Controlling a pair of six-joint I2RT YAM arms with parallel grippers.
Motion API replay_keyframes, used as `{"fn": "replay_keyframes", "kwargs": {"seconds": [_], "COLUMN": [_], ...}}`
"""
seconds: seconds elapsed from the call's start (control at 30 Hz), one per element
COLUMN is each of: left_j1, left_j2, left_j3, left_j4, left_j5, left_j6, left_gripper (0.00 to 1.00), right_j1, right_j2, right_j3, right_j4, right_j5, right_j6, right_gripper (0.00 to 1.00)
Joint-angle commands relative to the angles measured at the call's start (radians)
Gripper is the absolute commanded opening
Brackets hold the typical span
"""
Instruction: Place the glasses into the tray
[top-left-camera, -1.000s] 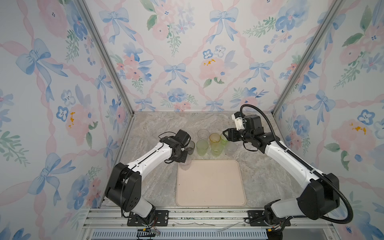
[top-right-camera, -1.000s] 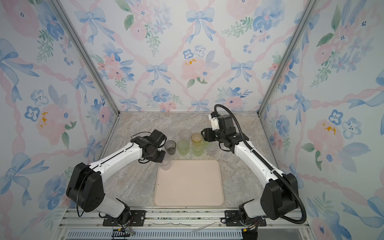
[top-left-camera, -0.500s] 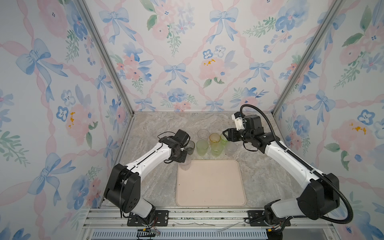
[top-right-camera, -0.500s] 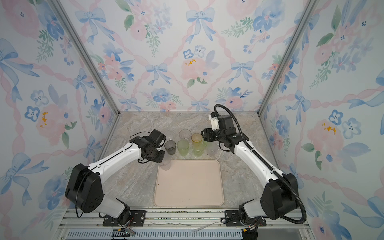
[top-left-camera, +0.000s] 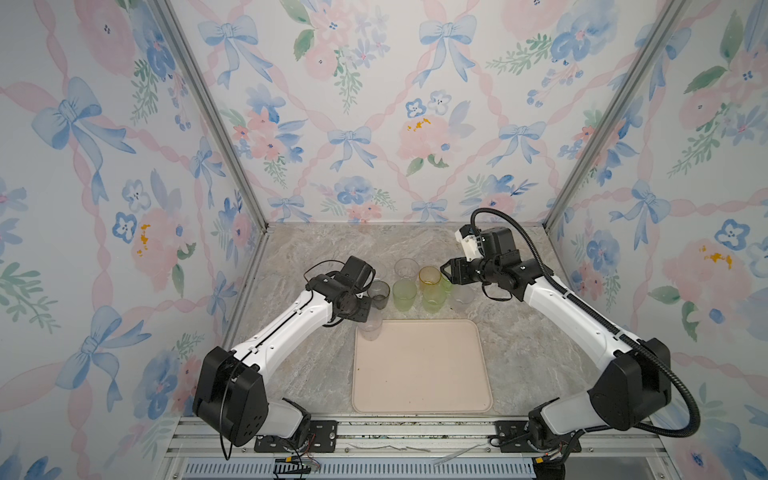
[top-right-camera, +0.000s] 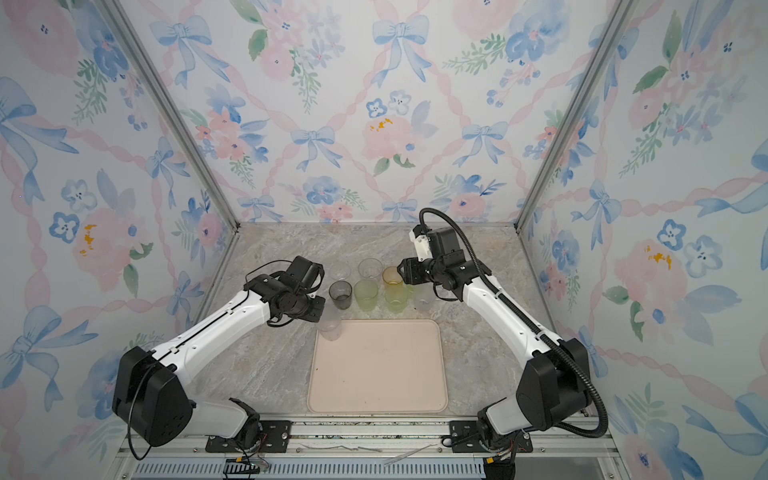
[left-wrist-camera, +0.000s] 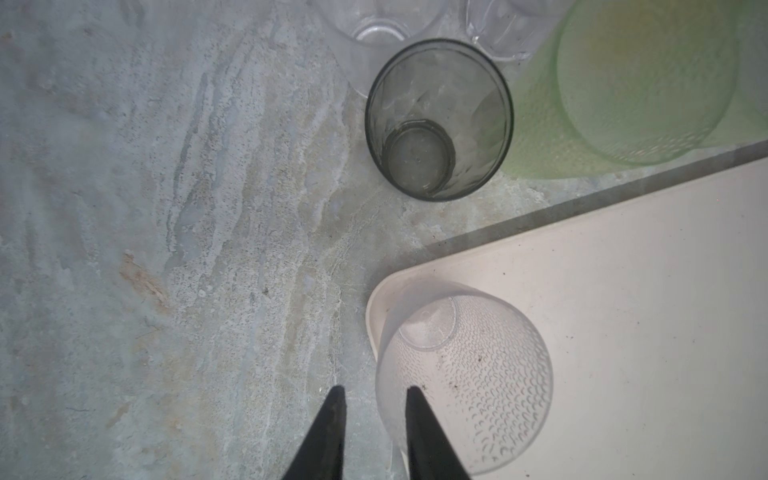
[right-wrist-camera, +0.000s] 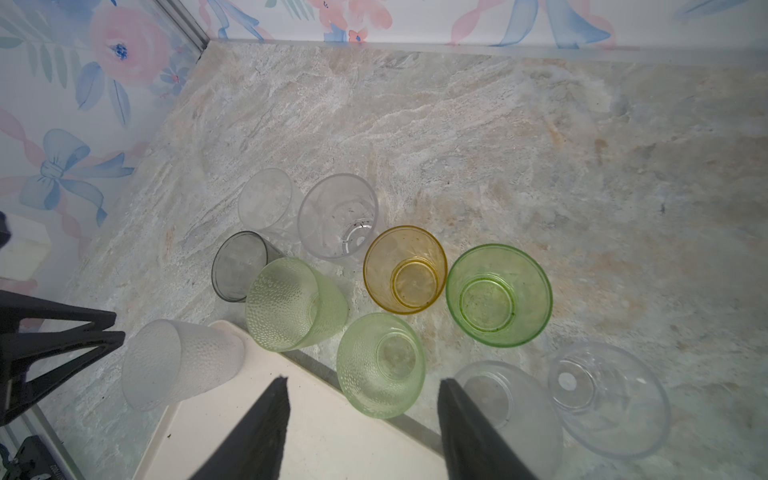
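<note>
Frosted glass (left-wrist-camera: 469, 382): it stands upright in the far left corner of the tray (top-left-camera: 419, 374), with its base just inside the low rim. I judge that you chose the corner so that the rest of the tray is free for the other glasses.
Left claw (left-wrist-camera: 375, 390): the jaws are only a little apart, and the fingertips are just above the rim of the frosted glass. Neither fingertip seems to press it, so the claw holds nothing. Such a narrow opening looks enough to let go without pushing the glass.
Right claw (right-wrist-camera: 365, 381): it is about half open and empty. It hovers above the dotted green glass (right-wrist-camera: 380, 365), which stands just beside the far edge of the tray. I think the amber glass behind it is your next pick.
Other glasses: they stand in two close rows on the marble table (top-left-camera: 332, 245), just beyond the far edge of the tray. The grey glass (left-wrist-camera: 436, 120) is the one nearest to the left claw.
Risk: the glasses almost touch one another, so you should lower the fingers slowly. A neighbour is easily knocked.
</note>
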Motion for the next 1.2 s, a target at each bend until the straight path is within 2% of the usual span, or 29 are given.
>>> {"fn": "replay_keyframes", "kwargs": {"seconds": [0.0,0.13,0.43,0.63,1.17], "left_j1": [0.013,0.034,0.104,0.113,0.149], "left_j2": [-0.043,-0.077,-0.159,-0.134,-0.086], "left_j3": [0.024,0.039,-0.065,-0.089,-0.113], "left_j4": [-0.003,0.017,0.303,0.432,0.481], "left_j5": [-0.001,-0.036,-0.02,-0.025,0.01], "left_j6": [0.014,0.013,-0.012,-0.027,0.004], "left_gripper": [0.28,0.27,0.27,0.27,0.27], "right_j1": [0.027,0.052,0.13,0.176,0.226], "right_j2": [0.032,0.077,0.232,0.342,0.523], "right_j3": [0.057,0.116,0.268,0.376,0.555], "right_j4": [-0.09,-0.158,-0.295,-0.375,-0.484], "right_j5": [0.008,0.028,0.049,0.076,0.19], "right_j6": [-0.02,-0.031,-0.039,-0.045,-0.037], "right_gripper": [0.56,0.48,0.46,0.42,0.36]}}
